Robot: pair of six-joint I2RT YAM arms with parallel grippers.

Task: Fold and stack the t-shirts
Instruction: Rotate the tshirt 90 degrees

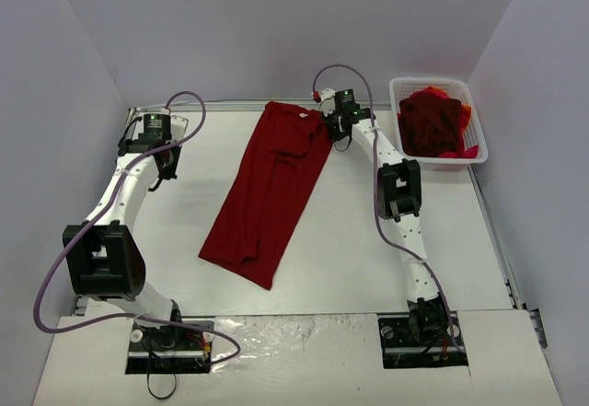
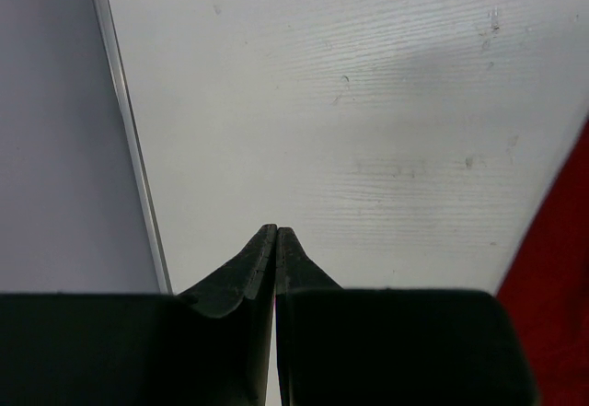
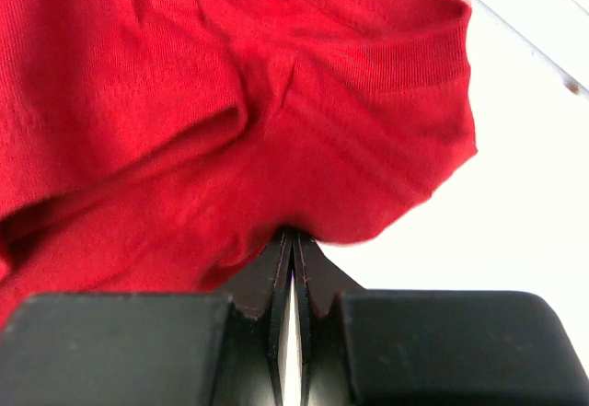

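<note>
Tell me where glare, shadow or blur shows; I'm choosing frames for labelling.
Top external: sharp, evenly lit, with glare on the shiny sheet near the arm bases. Left wrist: the left tool is near-black, and a soft shadow crosses the table. Right wrist: the t-shirt blurs toward the bottom, and the table beside it is washed out.

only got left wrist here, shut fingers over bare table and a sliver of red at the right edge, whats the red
observer: a dark red t-shirt, lying as a long diagonal strip mid-table.
operator: wheres the other arm
observer: the right gripper is at the strip's far end, shut, tips against the cloth edge. I can't tell whether it pinches any.
operator: any more shirts out
observer: yes, more t-shirts are heaped in the white basket at the far right corner.
</note>
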